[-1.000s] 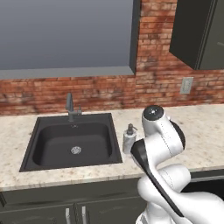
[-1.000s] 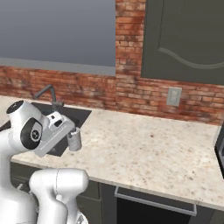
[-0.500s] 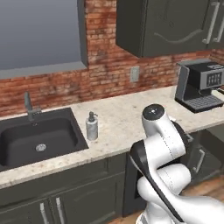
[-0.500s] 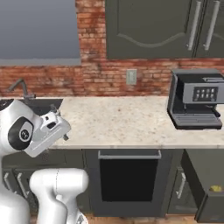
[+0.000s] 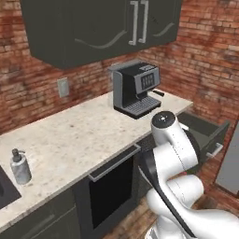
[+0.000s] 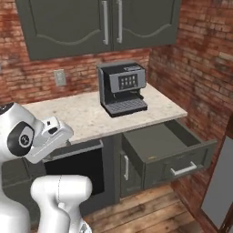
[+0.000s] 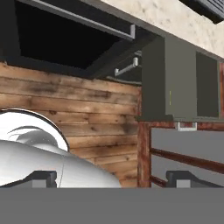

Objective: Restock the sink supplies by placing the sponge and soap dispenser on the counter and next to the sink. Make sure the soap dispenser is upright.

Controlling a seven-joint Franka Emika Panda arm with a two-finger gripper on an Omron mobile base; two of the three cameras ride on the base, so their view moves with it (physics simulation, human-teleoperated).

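The soap dispenser [image 5: 20, 167] stands upright on the pale speckled counter [image 5: 79, 140], at the far left beside a black corner of the sink [image 5: 3, 193]. The sponge is in the open drawer. My gripper [image 7: 113, 178] is open and holds nothing; its two dark fingertips [image 7: 42, 177] stand wide apart at the bottom of the hand view. It hangs low in front of the cabinets, well away from the dispenser, and looks across the wooden floor at the side of an open drawer [image 7: 179, 83].
A black coffee machine [image 5: 135, 88] stands on the counter's right end [image 6: 91, 113]. Below it a dark grey drawer [image 6: 166, 152] is pulled far out over the floor. A dark oven front [image 6: 77, 166] sits left of it. A brick wall closes the right side.
The whole picture has swung right with the base: the sink slid off to the left, and the coffee machine and open drawer came into view. The gripper stayed open.
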